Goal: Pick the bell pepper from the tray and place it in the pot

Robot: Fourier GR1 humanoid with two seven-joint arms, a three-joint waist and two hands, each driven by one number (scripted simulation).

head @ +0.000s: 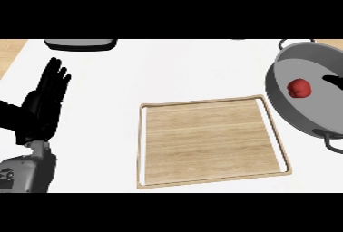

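The red bell pepper point(299, 88) lies inside the grey pot point(285, 106) at the right, on its flat bottom. The wooden tray point(208, 140) sits in the middle of the white counter with nothing on it. Only a small black part of my right hand point(334, 81) shows at the right edge, over the pot and just right of the pepper, with a narrow gap between them. My left hand point(41, 106) rests open at the left, fingers up, far from tray and pot.
The pot's near handle point(331, 144) sticks out toward the lower right, and its far handle point(286, 43) is at the top. A dark grey object point(79, 44) lies at the counter's far edge, top left. A strip of wooden surface point(10, 54) borders the counter's left.
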